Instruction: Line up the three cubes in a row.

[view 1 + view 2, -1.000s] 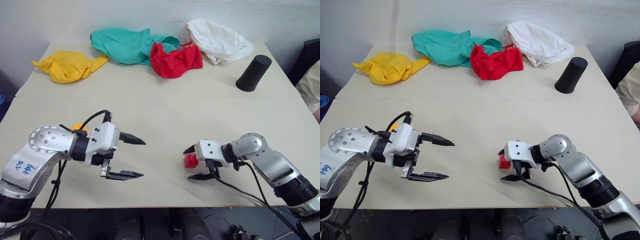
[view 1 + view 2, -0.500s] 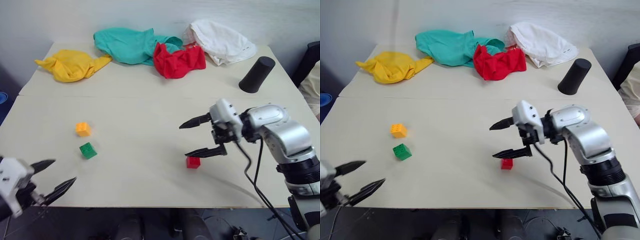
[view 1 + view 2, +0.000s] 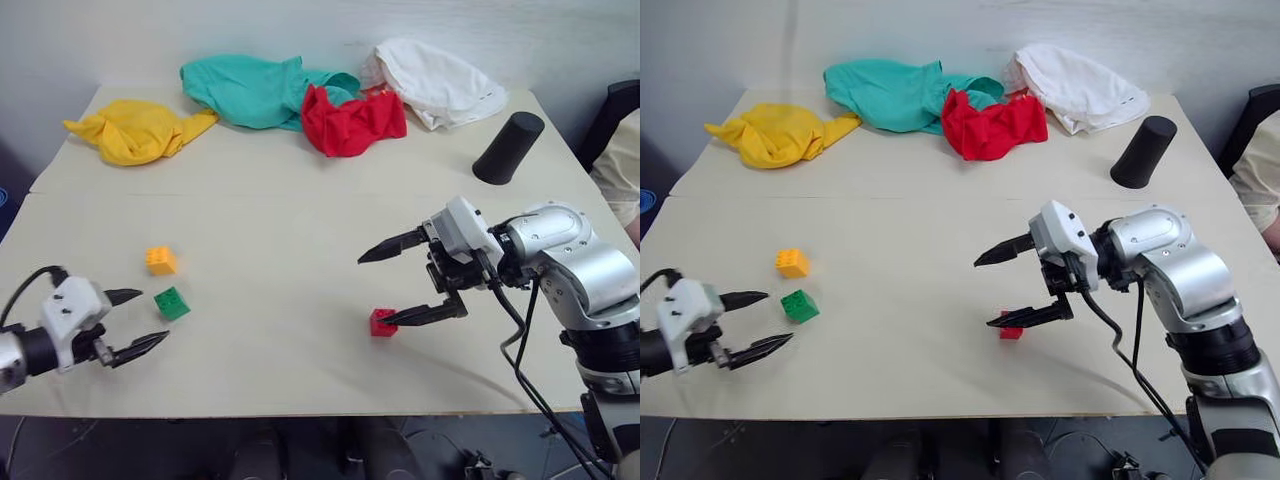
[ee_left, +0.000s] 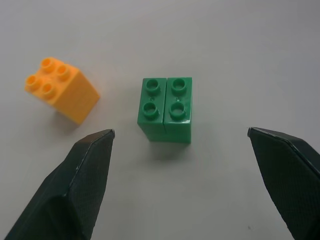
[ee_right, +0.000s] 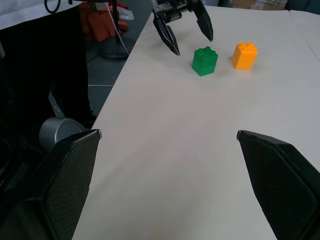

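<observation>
Right gripper [image 3: 410, 283], jaws wide and empty, lifted clear of red cube [image 3: 382, 322], now resting released on table [image 3: 300, 230] at 5 o'clock from centre. Left gripper [image 3: 133, 322], spread wide and empty, swung out to near-left edge, at 8 o'clock of green cube [image 3: 172, 303]. Orange-yellow cube [image 3: 161, 260] just beyond at 11 o'clock. Red well apart from that pair; row likely unfinished.

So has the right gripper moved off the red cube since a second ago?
Yes. The right gripper, open, has risen from around the red cube, which sits on the table.
</observation>
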Available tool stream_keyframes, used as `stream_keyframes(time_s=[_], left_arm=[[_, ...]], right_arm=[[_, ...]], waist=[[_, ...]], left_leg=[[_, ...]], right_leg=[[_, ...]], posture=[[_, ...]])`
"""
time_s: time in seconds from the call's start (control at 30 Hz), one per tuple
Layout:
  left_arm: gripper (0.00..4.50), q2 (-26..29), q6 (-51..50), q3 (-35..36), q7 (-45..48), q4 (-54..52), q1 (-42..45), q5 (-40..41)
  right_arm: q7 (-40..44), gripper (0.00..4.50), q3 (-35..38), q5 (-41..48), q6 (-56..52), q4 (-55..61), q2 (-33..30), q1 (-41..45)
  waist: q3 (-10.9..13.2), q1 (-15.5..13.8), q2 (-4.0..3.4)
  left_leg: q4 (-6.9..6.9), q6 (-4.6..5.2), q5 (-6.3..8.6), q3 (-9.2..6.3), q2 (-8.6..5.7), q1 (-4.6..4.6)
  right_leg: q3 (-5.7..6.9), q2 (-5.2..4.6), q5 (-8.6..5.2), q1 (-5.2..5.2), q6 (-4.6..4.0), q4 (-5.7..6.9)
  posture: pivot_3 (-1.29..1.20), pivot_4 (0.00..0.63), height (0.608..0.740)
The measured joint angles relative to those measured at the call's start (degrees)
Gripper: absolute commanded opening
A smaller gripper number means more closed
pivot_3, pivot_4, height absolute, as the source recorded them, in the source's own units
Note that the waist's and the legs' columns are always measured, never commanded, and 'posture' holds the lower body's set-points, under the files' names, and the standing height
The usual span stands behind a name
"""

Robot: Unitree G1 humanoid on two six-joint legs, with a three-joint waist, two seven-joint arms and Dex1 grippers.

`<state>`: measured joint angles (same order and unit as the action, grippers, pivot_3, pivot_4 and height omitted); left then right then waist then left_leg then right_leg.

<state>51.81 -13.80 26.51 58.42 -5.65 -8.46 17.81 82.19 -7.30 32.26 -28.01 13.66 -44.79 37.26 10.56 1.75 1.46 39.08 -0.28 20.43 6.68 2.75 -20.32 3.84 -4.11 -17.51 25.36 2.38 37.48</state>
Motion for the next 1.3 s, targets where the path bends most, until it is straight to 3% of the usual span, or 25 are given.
stream_keyframes(time_s=[0.23,0.43,0.6,0.8,0.9,1.1,1.3], left_arm=[[4.50,0.43,2.95,-8.12,2.37,9.69,9.72,-1.90],[3.13,-0.53,1.82,-12.42,4.68,13.52,14.25,-1.47],[1.56,-0.54,1.76,-13.28,5.38,13.71,14.98,-1.27],[1.53,-0.48,0.33,-13.80,8.11,12.00,14.65,0.06],[1.53,-0.02,-2.48,-15.93,9.91,5.46,15.03,1.25],[1.53,-2.21,-8.67,-29.93,13.02,-11.10,27.45,2.29],[1.53,-10.93,-9.30,-41.89,11.41,-9.21,35.36,-2.15]], right_arm=[[-0.80,4.47,1.17,1.29,-3.11,3.07,-2.66,-1.40],[-2.09,4.50,1.27,1.07,-2.06,4.22,-2.43,-2.29],[-2.56,4.50,1.27,0.89,-1.42,4.19,-2.43,-2.31],[-2.79,4.50,1.28,0.44,-0.33,4.22,-2.59,-3.52],[-1.86,4.50,1.46,0.36,0.80,4.37,-4.33,-5.30],[-0.10,4.50,3.79,-0.37,3.19,5.44,-8.77,-12.38],[-3.49,4.50,6.68,-0.35,2.71,8.78,-9.76,-18.64]], waist=[[0.00,-0.16,0.00],[-0.01,-0.09,0.01],[0.00,-0.15,0.01],[0.00,-0.18,0.01],[0.00,-0.28,0.01],[-0.01,-1.78,0.01],[-0.01,-1.69,0.01]], left_leg=[[0.00,0.00,-0.01,0.03,-0.01,-0.02],[0.02,-0.03,-0.03,0.09,0.00,0.00],[0.03,-0.03,-0.03,0.09,0.00,0.00],[0.03,-0.03,-0.03,0.09,-0.01,0.00],[0.05,-0.02,-0.04,0.09,-0.03,-0.01],[0.12,0.06,-0.04,0.15,-0.15,-0.01],[0.21,-0.09,-0.13,0.21,-0.03,0.05]], right_leg=[[0.00,-0.01,0.00,0.03,0.00,0.02],[0.01,0.01,0.00,0.06,0.01,0.10],[0.01,0.00,0.00,0.06,0.01,0.10],[0.01,0.00,0.00,0.05,0.01,0.10],[-0.01,-0.01,0.01,0.05,0.02,0.10],[-0.11,0.00,0.08,-0.04,0.14,0.04],[-0.22,0.32,0.08,-0.01,0.14,0.14]], posture=[[0.00,0.150,0.740],[0.00,0.150,0.740],[0.00,0.150,0.740],[0.00,0.150,0.740],[0.00,0.150,0.740],[0.00,0.150,0.740],[0.00,0.150,0.740]])
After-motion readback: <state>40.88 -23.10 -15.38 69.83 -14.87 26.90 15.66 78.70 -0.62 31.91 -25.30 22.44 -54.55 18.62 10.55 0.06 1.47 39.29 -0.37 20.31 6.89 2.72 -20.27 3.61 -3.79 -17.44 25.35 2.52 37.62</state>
